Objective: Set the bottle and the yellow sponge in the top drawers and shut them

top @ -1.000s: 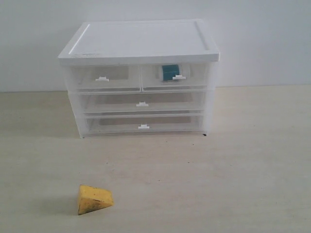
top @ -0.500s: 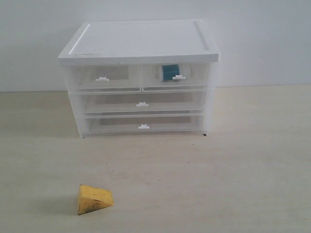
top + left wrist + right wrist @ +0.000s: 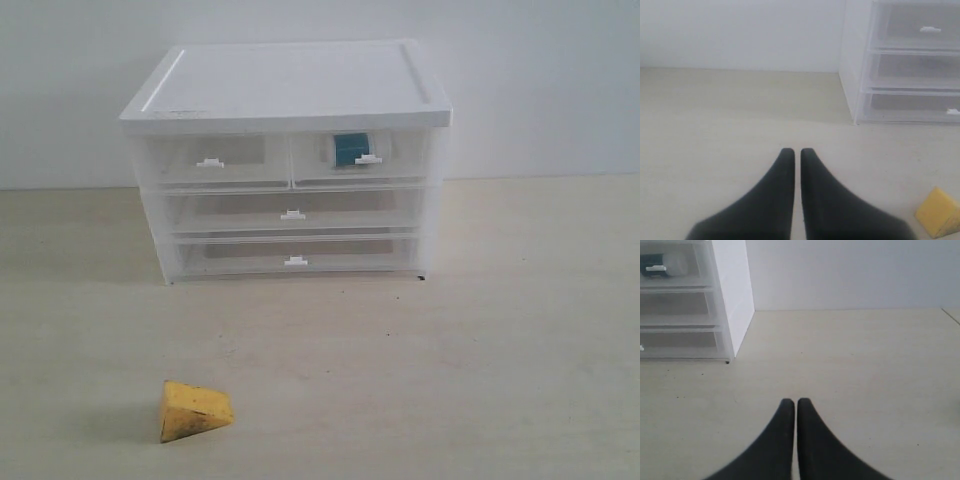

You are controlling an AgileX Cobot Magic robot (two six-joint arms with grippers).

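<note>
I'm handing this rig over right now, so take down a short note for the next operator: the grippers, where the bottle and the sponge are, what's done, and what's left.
Left gripper: shut, holding nothing.
Right gripper: shut, holding nothing.
Bottle: inside the top right drawer, which looks closed.
Yellow sponge: lying on the table in front of the drawer unit, on the left arm's side, clear of both grippers.
Top left drawer: closed and looks empty.
Done: bottle stowed.
Left: open a top drawer, probably the left one, put the sponge in, then close it.
</note>
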